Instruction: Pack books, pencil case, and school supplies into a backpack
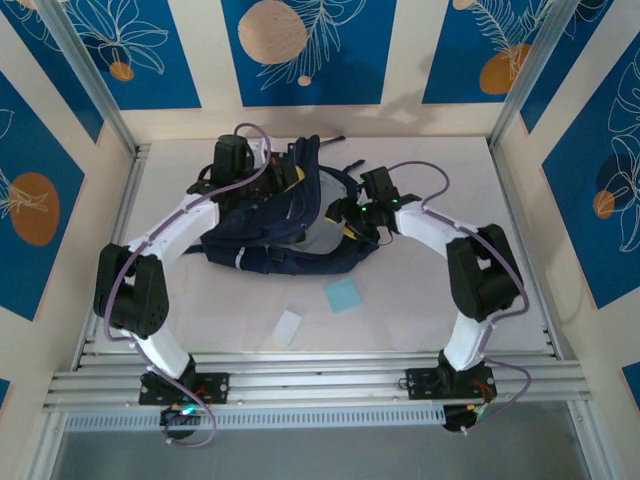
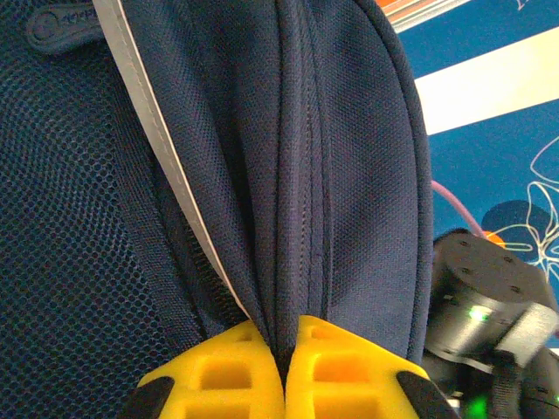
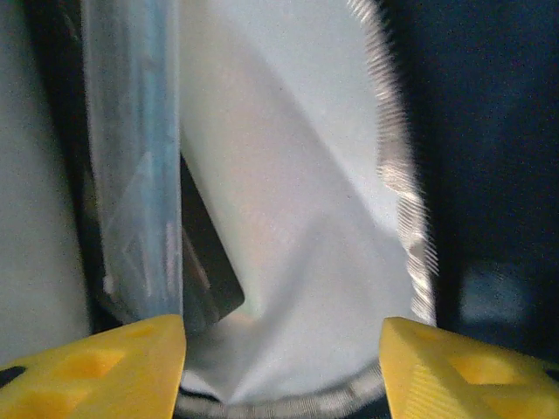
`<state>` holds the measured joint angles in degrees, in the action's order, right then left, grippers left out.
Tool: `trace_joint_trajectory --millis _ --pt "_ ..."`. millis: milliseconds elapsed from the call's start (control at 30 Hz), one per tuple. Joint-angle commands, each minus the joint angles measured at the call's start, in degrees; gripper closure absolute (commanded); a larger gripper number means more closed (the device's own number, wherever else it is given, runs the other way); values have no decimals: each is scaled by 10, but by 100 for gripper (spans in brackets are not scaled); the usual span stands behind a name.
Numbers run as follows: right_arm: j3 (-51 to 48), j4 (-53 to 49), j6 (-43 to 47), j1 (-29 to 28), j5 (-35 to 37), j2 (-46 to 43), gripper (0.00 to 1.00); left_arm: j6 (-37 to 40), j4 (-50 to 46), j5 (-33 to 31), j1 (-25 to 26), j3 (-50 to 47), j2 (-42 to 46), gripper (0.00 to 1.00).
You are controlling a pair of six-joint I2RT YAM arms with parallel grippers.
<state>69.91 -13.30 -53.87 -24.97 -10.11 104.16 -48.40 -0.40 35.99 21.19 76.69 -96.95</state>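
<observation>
My left claw (image 2: 284,371) is pinched fully shut on a fold of the navy backpack (image 2: 349,175), its yellow fingers (image 2: 223,375) meeting on a seam, the cloth drawn taut above them. The left wrist camera alone gives the close detail: a grey trim stripe (image 2: 166,148) running down beside the fold, a mesh panel (image 2: 61,227) to its left, and my right arm's wrist (image 2: 476,305) just past the bag's edge, a green light showing on it.

My right claw (image 3: 284,367) stands wide open with nothing between its fingers (image 3: 113,367). Its camera looks into the backpack's mouth, where pale lining (image 3: 288,218) sits between a curve of zipper teeth (image 3: 402,175) and some flat things standing on edge to the left. One is a dark flat piece (image 3: 205,271) with its corner showing; I cannot tell what it is.

From above, the backpack (image 1: 270,245) lies toward the far side of the table (image 1: 430,310), my left claw (image 1: 283,180) at its far-left top and my right claw (image 1: 345,222) at the opening on its right. Only this view takes in the light-blue pad (image 1: 343,295), lying flat on the near side of the backpack and apart from it, and the white piece (image 1: 288,327), nearer still and slightly left of the pad.
</observation>
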Motion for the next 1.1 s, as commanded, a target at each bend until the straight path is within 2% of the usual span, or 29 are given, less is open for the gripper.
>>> trace_joint_trajectory --millis 0,67,133,200,267,400,467,567,767,833,867,900,967,1033,1067 --pt "60 54 -19 -35 -34 65 43 1 82 32 13 -2 22 100" --pt "102 83 -34 -45 -55 112 49 0 81 32 16 -5 24 100" --pt "140 123 -52 -54 -77 157 62 1 80 35 20 -6 23 100" --pt "177 140 -62 -63 -90 190 70 3 75 37 23 -6 22 100" --pt "219 141 -58 -74 -103 213 73 6 71 40 25 -4 20 100" --pt "263 94 -13 -86 -98 220 73 4 70 45 27 1 12 100" --pt "250 68 8 -81 -84 200 72 3 71 44 29 2 9 100" --pt "176 58 26 -61 -63 137 71 3 72 39 29 3 5 100" --pt "26 -35 87 -12 12 -38 68 9 72 21 32 -6 7 100" --pt "-14 -79 110 5 43 -101 64 15 61 14 32 -13 11 95" --pt "-28 -97 120 12 56 -127 62 18 55 10 32 -16 14 89" --pt "-42 -119 130 20 69 -155 58 23 47 6 32 -22 18 79" --pt "-58 -159 147 31 93 -201 40 31 33 -1 32 -37 30 61" --pt "-69 -190 160 37 117 -240 26 42 17 -16 32 -62 50 50" --pt "-72 -202 157 39 131 -255 5 46 12 -24 32 -76 61 48"
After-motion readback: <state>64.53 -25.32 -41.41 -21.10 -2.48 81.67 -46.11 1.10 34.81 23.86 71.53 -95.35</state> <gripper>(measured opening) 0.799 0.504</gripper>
